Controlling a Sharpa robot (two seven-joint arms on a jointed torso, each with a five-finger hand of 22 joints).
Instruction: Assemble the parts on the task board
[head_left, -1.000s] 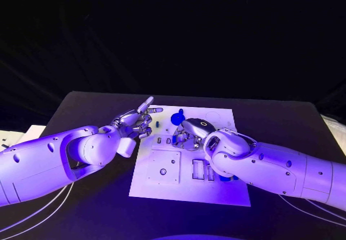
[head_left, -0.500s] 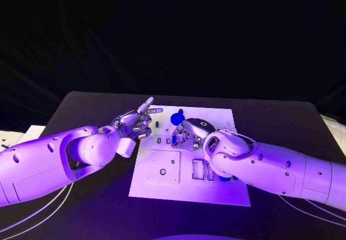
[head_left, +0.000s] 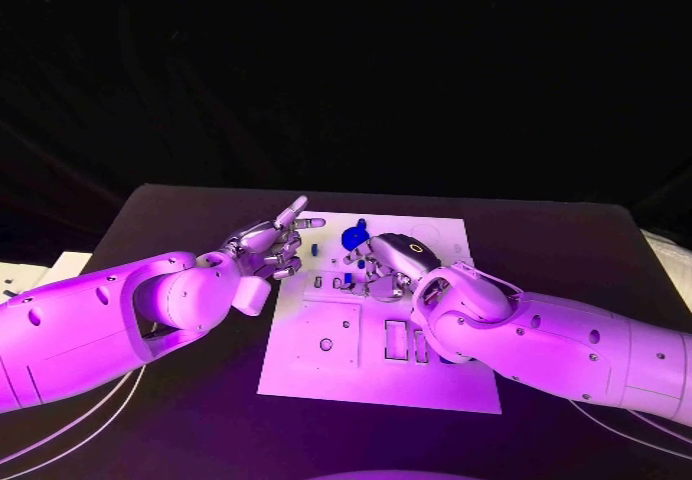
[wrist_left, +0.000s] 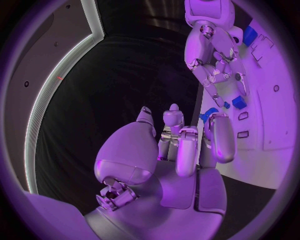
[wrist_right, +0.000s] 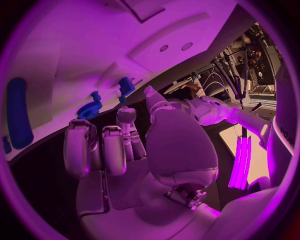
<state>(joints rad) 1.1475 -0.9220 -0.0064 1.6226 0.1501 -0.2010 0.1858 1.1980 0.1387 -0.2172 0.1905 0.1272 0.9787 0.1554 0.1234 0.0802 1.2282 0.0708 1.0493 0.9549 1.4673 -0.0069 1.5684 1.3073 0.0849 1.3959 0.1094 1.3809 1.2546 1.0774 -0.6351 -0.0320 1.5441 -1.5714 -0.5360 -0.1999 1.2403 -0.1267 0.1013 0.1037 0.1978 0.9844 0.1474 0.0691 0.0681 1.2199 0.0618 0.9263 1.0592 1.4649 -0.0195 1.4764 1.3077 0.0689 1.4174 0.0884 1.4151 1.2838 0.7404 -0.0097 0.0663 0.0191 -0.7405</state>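
The white task board (head_left: 378, 385) lies flat in the middle of the black table (head_left: 173, 210), and both arms reach over its far half. The left hand (head_left: 268, 248) hangs at the board's left edge, beside it, most of its fingers curled in toward the palm while one stands out straight and points up and away over the table; the left wrist view shows nothing between those curled fingers (wrist_left: 217, 137), so it grasps nothing. The right hand (head_left: 387, 262) is over the far middle of the board, fingers bent down toward the small slots there. From where I stand its back covers only some of the fingertips, and the right wrist view shows the fingers (wrist_right: 103, 145) curled close to the board with no part clearly between them (I cannot tell whether it holds anything). Just beyond that hand a round blue gear-like part (head_left: 353, 237) sits on the board, and a smaller blue part (head_left: 315, 244) lies near the left hand's fingers. In the right wrist view a long blue bar (wrist_right: 19, 117) lies on the board well apart from the gear (wrist_right: 89, 110). Nearer the robot, the board shows a square raised plate (head_left: 323, 335) with holes and a pair of rectangular slots (head_left: 398, 340) beside it.
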